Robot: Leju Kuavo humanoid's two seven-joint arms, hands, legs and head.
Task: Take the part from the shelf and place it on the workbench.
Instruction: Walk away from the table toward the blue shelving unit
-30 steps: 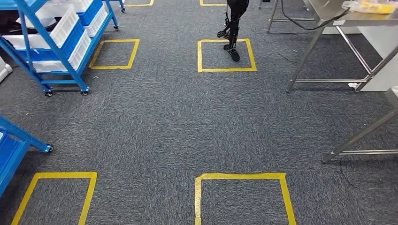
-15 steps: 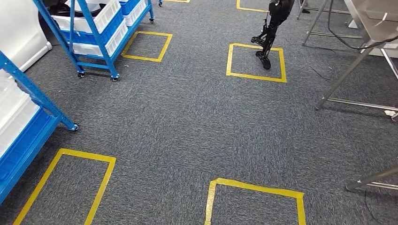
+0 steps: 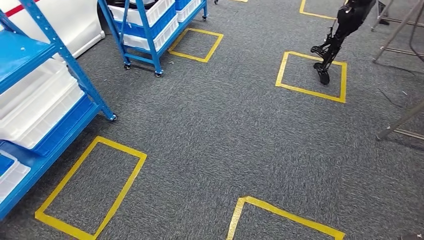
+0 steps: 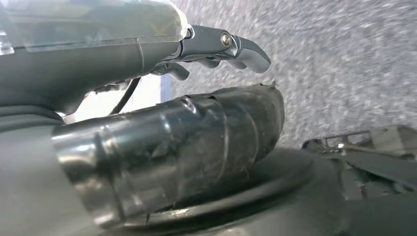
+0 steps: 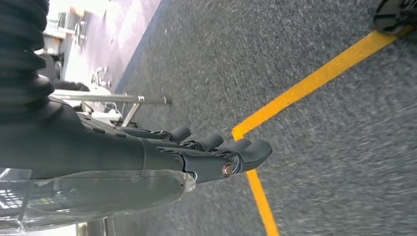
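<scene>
Fingers (image 5: 231, 147) of the right hand (image 5: 162, 155) are lying nearly straight and a little apart, grasping nothing, hanging over grey carpet (image 5: 319, 162) crossed by a yellow tape line (image 5: 295, 88). The left hand (image 4: 147, 54) is likewise carrying nothing, its fingers (image 4: 241, 46) reaching out loosely over the same carpet, with a thick, shiny black cylinder lying beside them. Steel table legs (image 5: 113, 101) are showing blurred beyond the right hand.

In the head view, a blue shelf (image 3: 55, 100) is standing at the near left, holding white bins (image 3: 40, 100) on its tiers; whether the part is lying in any of them I cannot tell. A 2nd blue shelf on casters (image 3: 150, 30) is standing farther back, also carrying white bins. Yellow tape squares (image 3: 90, 187) are marking the carpet, and black robot legs (image 3: 335, 40) are standing in a far square (image 3: 312, 75). Metal legs of a worktop (image 3: 400, 122) are showing at the right edge.
</scene>
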